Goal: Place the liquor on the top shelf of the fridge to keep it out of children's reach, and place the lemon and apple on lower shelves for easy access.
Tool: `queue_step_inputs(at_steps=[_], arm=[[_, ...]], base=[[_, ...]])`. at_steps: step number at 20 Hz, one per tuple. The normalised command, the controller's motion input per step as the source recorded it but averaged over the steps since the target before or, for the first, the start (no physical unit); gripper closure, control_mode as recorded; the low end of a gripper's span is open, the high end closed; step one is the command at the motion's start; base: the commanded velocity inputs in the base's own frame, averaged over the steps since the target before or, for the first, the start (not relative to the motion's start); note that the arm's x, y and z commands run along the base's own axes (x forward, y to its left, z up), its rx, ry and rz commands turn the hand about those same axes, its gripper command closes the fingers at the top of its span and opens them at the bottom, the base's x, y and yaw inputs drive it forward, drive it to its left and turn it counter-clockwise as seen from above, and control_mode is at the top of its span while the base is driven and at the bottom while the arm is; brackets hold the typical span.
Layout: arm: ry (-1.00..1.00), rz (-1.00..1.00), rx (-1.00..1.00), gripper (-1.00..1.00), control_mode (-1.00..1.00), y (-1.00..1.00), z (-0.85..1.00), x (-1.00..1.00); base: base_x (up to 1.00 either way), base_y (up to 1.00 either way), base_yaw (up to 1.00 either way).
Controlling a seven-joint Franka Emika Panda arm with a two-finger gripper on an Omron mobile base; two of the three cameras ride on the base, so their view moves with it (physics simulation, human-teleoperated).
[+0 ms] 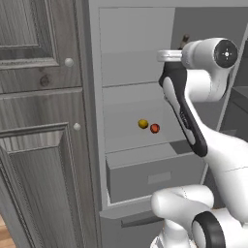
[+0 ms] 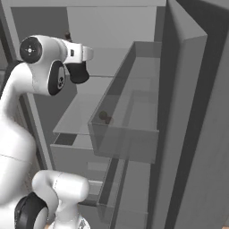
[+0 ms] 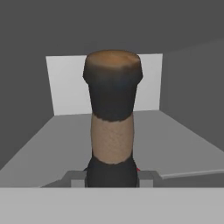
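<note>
My gripper (image 3: 111,177) is shut on the liquor (image 3: 113,118), a dark bottle with a brownish stopper that stands upright between the fingertips (image 3: 147,177). In the left base view the liquor's stopper (image 1: 184,40) peeks out behind the raised wrist, inside the fridge's upper compartment above the top shelf (image 1: 130,85). Whether the bottle rests on that shelf I cannot tell. The lemon (image 1: 143,124) and the apple (image 1: 154,128) lie side by side, close together, on a lower shelf (image 1: 121,138). Both fruits (image 2: 105,117) show faintly through the door bin in the right base view.
The fridge door (image 2: 192,112) stands open on the right, its translucent bins (image 2: 129,138) jutting toward the arm. A grey drawer box (image 1: 150,177) sits under the fruit shelf. Wood-grain cupboards (image 1: 38,121) flank the fridge on the left.
</note>
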Motion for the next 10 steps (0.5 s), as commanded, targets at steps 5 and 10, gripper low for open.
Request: queue_step_inputs(at_steps=[5,10], arm=[[0.00,0.00,0.00,1.00,-1.00,0.00,0.00,0.38],[0.00,0.00,0.00,1.00,-1.00,0.00,0.00,0.40]], base=[[0.00,0.00,0.00],[0.00,0.00,0.00]])
